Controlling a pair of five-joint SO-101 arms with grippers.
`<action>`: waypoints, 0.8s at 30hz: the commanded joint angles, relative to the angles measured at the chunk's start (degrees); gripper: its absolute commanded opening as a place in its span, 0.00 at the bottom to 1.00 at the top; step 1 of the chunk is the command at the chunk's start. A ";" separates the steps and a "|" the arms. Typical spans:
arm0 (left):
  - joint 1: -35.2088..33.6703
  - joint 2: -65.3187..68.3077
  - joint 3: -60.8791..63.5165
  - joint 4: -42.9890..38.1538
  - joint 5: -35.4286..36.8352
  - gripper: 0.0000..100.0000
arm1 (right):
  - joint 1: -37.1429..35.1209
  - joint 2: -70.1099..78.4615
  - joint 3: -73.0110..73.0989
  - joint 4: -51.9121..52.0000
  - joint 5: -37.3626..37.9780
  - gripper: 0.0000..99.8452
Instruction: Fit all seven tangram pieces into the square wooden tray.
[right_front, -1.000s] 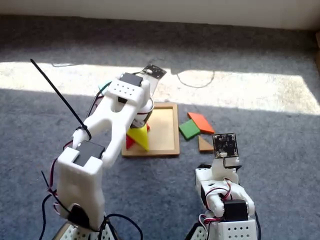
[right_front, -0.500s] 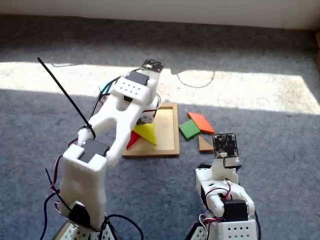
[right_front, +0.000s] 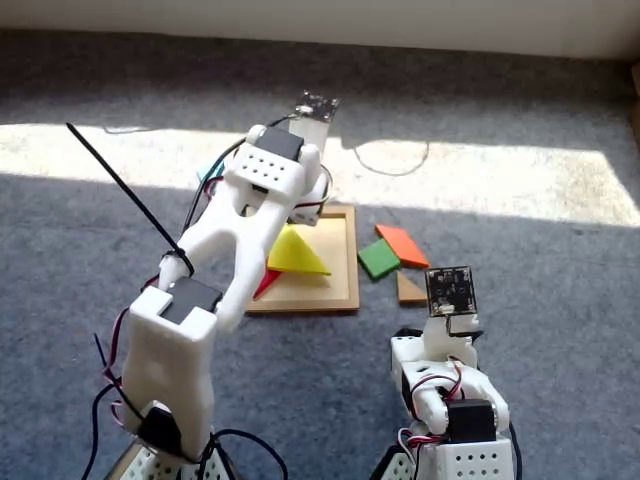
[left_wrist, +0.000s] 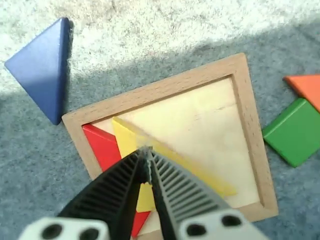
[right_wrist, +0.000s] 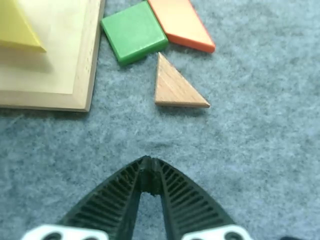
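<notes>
Only the red piece (left_wrist: 100, 145), at a corner, is in the tray, and the yellow triangle (left_wrist: 127, 137) is held above it in the closed left gripper (left_wrist: 146, 152), while the blue triangle (left_wrist: 42, 70), green square (right_wrist: 134, 31), orange piece (right_wrist: 181, 22) and tan triangle (right_wrist: 172, 85) wait on the carpet (right_wrist: 250, 125), the tan one near the closed, empty right gripper (right_wrist: 149, 165).

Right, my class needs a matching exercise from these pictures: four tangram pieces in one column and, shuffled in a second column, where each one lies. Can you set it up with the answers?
Pieces
1. blue triangle
2. red triangle
3. green square
4. plain wood triangle

Places
A. on the carpet, edge against the orange piece
B. inside the tray, below the yellow triangle
C. on the carpet, closest to the right gripper
D. on the carpet, across the tray from the other loose pieces

Pairs: 1-D, 2-B, 3-A, 4-C
</notes>
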 joint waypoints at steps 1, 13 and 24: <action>0.13 -2.42 -3.12 -1.49 0.18 0.01 | 0.57 -0.84 5.32 0.22 0.53 0.01; 1.27 -1.10 -2.51 11.69 -3.87 0.01 | 0.57 -0.84 5.32 0.22 0.53 0.01; 7.52 4.18 2.86 2.55 2.55 0.00 | 0.57 -0.84 5.32 0.22 0.53 0.01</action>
